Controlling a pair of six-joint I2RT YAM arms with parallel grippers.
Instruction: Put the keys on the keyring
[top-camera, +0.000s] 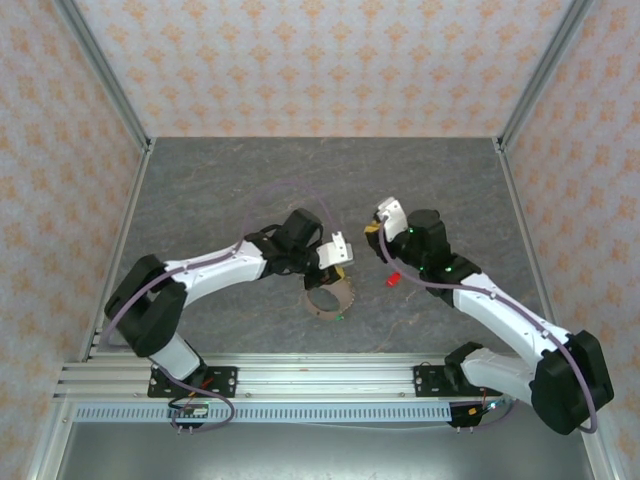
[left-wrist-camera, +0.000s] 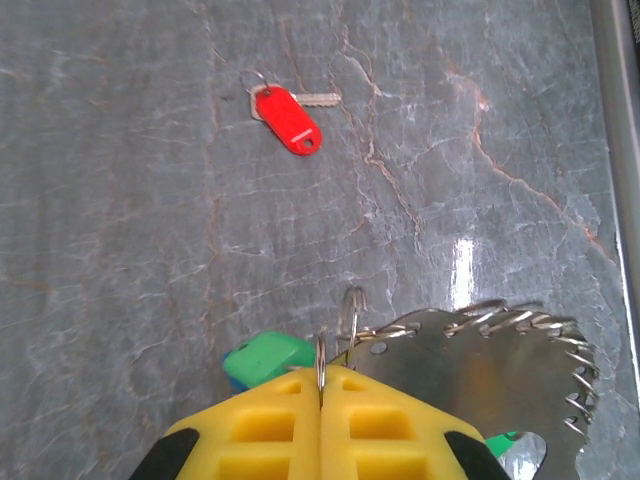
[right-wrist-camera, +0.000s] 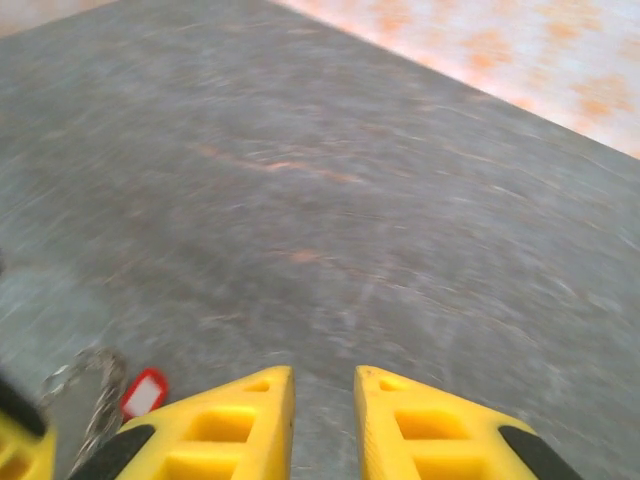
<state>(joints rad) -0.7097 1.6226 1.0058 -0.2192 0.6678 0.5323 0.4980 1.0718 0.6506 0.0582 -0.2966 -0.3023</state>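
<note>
Because a key can be threaded only onto a steadied loop, the keyring (left-wrist-camera: 480, 365) is held by the left gripper (left-wrist-camera: 322, 378). Its yellow fingers are pressed flat together at the bottom centre of the left wrist view, on a thin wire turn at the ring's edge. Whether that turn belongs to the keyring itself or to a key's own small ring cannot be told for certain. The rest of the keyring is spread to the lower right of that frame, just beside the fingers, so its free side is judged to be offered toward the other arm.

The right gripper (right-wrist-camera: 323, 390) is seen at the bottom of the right wrist view, fingers a narrow gap apart with nothing between them. It is pointed across bare table (right-wrist-camera: 330, 200), a posture judged to suit an approach to the next key. The red key (left-wrist-camera: 288, 120) is seen lying flat in the upper part of the left wrist view, well apart from the keyring, its metal blade pointing right.

The keyring is seen as a shiny grey loop edged with many small wire coils, giving it a toothed rim. In the top view it appears brownish, just below centre. A green key (left-wrist-camera: 262, 360) is tucked beside the fingers at its left edge and is judged to be threaded already.
</note>
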